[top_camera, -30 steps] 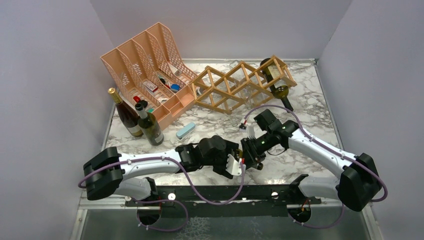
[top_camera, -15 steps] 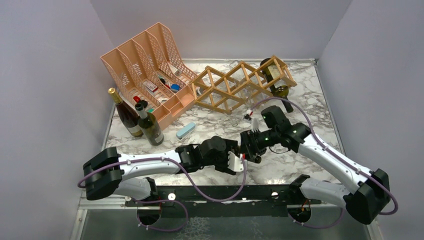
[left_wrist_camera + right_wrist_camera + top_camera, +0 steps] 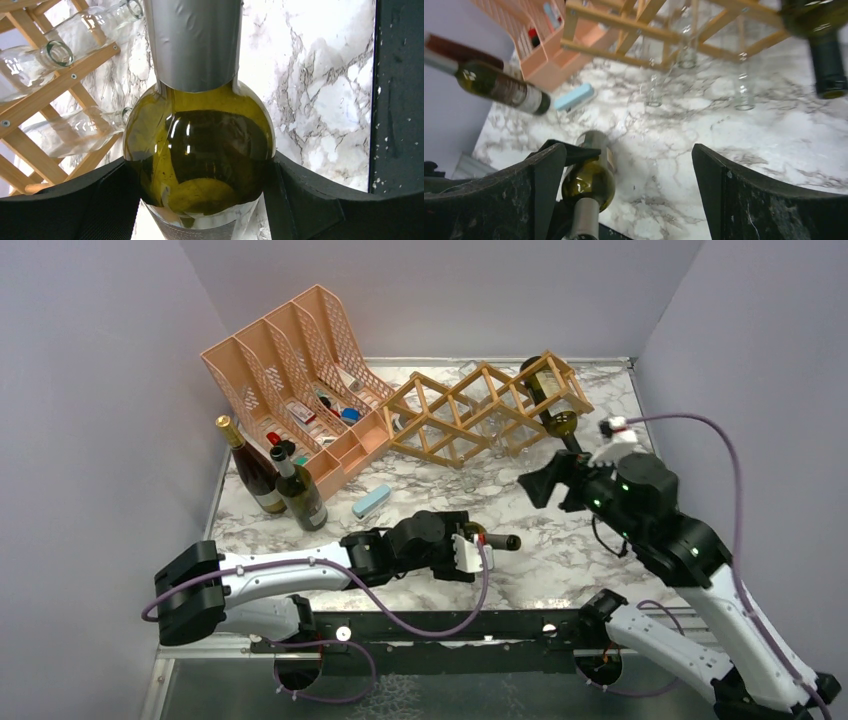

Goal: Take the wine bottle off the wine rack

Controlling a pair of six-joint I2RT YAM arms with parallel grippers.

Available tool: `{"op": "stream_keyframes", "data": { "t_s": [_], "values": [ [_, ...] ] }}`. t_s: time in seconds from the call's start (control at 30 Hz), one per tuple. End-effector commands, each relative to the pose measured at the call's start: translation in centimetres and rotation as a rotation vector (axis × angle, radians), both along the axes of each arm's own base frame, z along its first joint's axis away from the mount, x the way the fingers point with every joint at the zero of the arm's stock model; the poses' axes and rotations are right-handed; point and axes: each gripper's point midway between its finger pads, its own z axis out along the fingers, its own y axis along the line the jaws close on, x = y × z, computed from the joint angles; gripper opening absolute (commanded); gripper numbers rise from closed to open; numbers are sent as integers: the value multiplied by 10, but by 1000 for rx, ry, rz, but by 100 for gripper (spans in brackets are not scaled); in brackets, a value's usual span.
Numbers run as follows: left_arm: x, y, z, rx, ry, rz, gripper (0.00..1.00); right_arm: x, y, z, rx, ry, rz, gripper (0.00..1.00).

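A: Your dark green glass wine bottle [image 3: 492, 540] lies level over the near middle of the marble bench [image 3: 440, 495], well clear of the tan wooden lattice wine rack [image 3: 480, 410] at the far side.

B: And your grippers?

A: Your left gripper [image 3: 468, 552] is clamped on its shoulder; your right gripper [image 3: 535, 486] hangs spread, empty.

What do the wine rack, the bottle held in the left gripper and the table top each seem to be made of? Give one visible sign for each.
Wine rack: apparently light, unpainted wood; thin tan slats joined by small metal fasteners.
Bottle: dark olive-green glass, glossy with sharp reflections; its neck wears a matt grey sleeve, probably foil. The left gripper holds it.
Table top: looks like white marble with grey veins, though it may be a printed laminate.
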Motion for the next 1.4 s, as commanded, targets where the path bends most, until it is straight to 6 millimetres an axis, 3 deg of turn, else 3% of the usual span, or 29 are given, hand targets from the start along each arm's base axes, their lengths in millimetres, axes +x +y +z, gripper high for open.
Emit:
{"op": "stream_keyframes", "data": {
  "t_s": [0.0, 0.13, 0.33, 0.6, 1.0, 1.37],
  "values": [
    [12, -7, 60, -226, -4, 119, 38, 4, -65, 34, 30, -167, -313, 99],
    [31, 21, 72, -345, 50, 357, 38, -7, -74, 34, 57, -208, -318, 99],
    [58, 99, 82, -556, 74, 741, 40, -7, -78, 18, 26, -168, -335, 99],
    [70, 168, 87, -810, 51, 978, 41, -2, -67, 17, 33, -176, -295, 99],
    [116, 195, 68, -820, 10, 1206, 41, -12, -73, 13, 39, -172, -298, 99],
    [144, 193, 61, -919, 7, 1222, 38, -16, -75, 15, 38, -175, -289, 99]
  ]
}}
